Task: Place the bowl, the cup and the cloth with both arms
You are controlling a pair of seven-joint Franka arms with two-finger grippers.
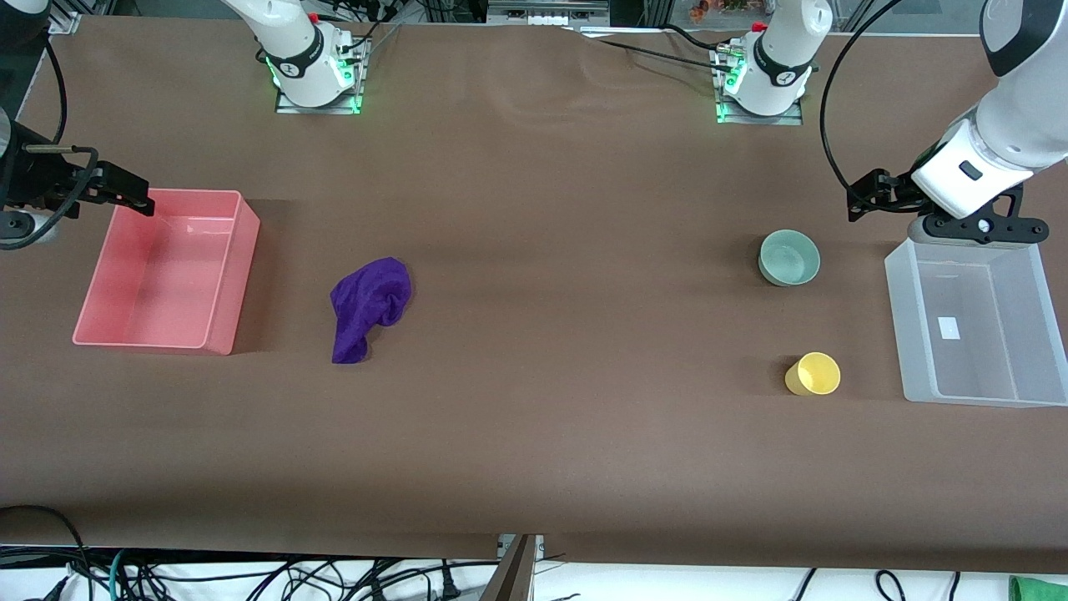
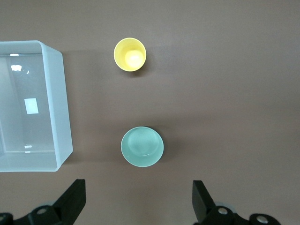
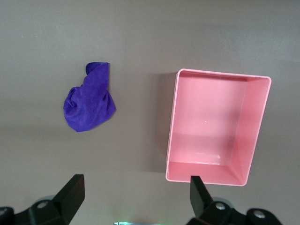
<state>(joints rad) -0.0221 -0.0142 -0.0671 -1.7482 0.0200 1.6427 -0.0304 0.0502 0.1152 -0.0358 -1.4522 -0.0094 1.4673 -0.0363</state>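
Nothing is picked yet; you are at the opening step. Your left pincer (image 2: 136,206) hangs wide and empty over the bench (image 1: 551,250) near the clear bin (image 1: 918,334), the bowl (image 1: 788,257) at its 6 o'clock in its wrist view, the cup (image 1: 813,373) nearer the front camera. Your right pincer (image 3: 136,201), wide and empty, hovers by the pink bin (image 1: 225,275); the cloth (image 1: 370,305) lies beside that bin. Next, I judge: descend on the bowl's rim and the cloth's bunched top.
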